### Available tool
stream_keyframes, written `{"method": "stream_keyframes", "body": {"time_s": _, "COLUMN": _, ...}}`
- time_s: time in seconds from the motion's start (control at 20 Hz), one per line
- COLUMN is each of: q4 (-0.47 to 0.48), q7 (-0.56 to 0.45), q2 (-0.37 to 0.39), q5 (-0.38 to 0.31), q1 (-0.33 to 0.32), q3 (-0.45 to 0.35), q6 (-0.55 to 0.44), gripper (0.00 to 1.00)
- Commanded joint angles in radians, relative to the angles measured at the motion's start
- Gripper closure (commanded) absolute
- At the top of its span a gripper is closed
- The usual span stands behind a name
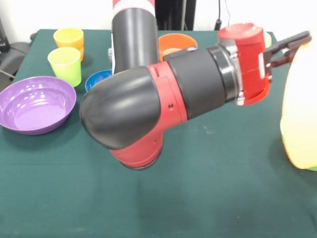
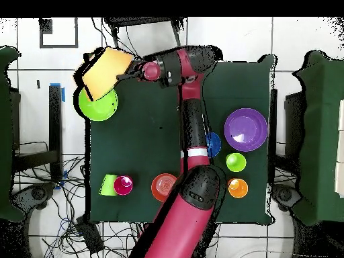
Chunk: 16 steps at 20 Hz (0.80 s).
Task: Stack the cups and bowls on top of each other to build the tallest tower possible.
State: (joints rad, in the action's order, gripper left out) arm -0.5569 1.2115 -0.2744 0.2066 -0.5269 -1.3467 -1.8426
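Note:
My gripper [image 1: 296, 47] is shut on the rim of the large orange-yellow bowl [image 1: 300, 109]. It holds the bowl tilted on edge at the table's right side. In the overhead view the gripper [image 2: 129, 72] holds that bowl [image 2: 104, 70] above the large green bowl [image 2: 99, 106], whose edge shows under it in the front view [image 1: 312, 168]. The purple bowl [image 1: 34, 104], lime green cup [image 1: 65, 64], orange cup [image 1: 69, 39], small blue bowl [image 1: 96, 79] and red-orange bowl [image 1: 176, 43] stand apart on the table. A red cup [image 2: 123, 185] stands beside a green cup [image 2: 108, 184] lying on its side.
My arm's elbow [image 1: 129, 109] hangs low over the middle of the green tablecloth [image 1: 213, 198] and hides part of the blue and red-orange bowls. The loose cups and bowls cluster at the front view's left and back.

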Motion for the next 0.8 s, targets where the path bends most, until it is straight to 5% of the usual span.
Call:
{"method": "stream_keyframes", "body": {"time_s": 0.05, "q4": 0.048, "q7": 0.434, "q2": -0.025, "q5": 0.035, "q1": -0.031, "q3": 0.193, "q6": -0.091, "gripper": 1.00}}
{"method": "stream_keyframes", "body": {"time_s": 0.35, "q4": 0.004, "q7": 0.651, "q2": -0.029, "q5": 0.093, "q1": -0.052, "q3": 0.246, "q6": -0.138, "gripper": 1.00}}
{"method": "stream_keyframes", "body": {"time_s": 0.8, "q4": 0.017, "q7": 0.646, "q2": -0.059, "q5": 0.128, "q1": -0.043, "q3": 0.200, "q6": -0.161, "gripper": 1.00}}
